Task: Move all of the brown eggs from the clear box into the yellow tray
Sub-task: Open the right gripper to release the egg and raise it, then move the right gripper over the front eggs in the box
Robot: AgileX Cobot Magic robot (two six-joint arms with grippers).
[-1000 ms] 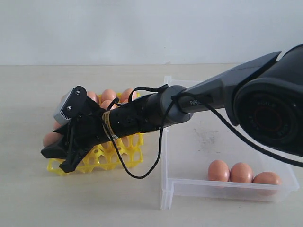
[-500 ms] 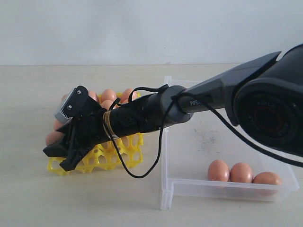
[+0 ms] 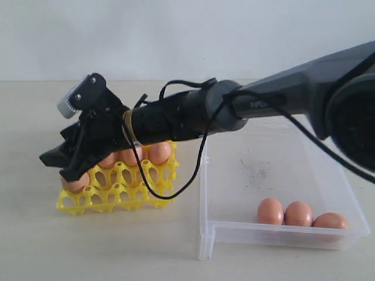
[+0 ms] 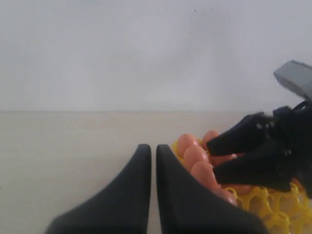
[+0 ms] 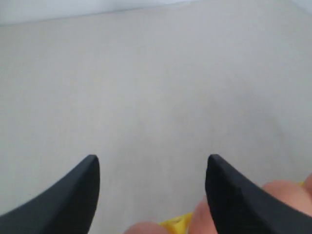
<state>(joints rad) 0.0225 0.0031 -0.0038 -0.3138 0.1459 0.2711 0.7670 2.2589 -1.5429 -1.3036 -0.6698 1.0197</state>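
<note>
Right jaws lifted off yellow tray (image 3: 117,196), apart, empty | left jaws together | 3 smooth orange-brown eggs (image 3: 299,213) in clear box (image 3: 281,175)

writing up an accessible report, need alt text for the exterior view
A black robot arm reaches from the right over a yellow tray partly filled with brown eggs, its open gripper at the tray's left end. To the right, a clear box holds three more eggs along its near wall, all on a pale table.
</note>
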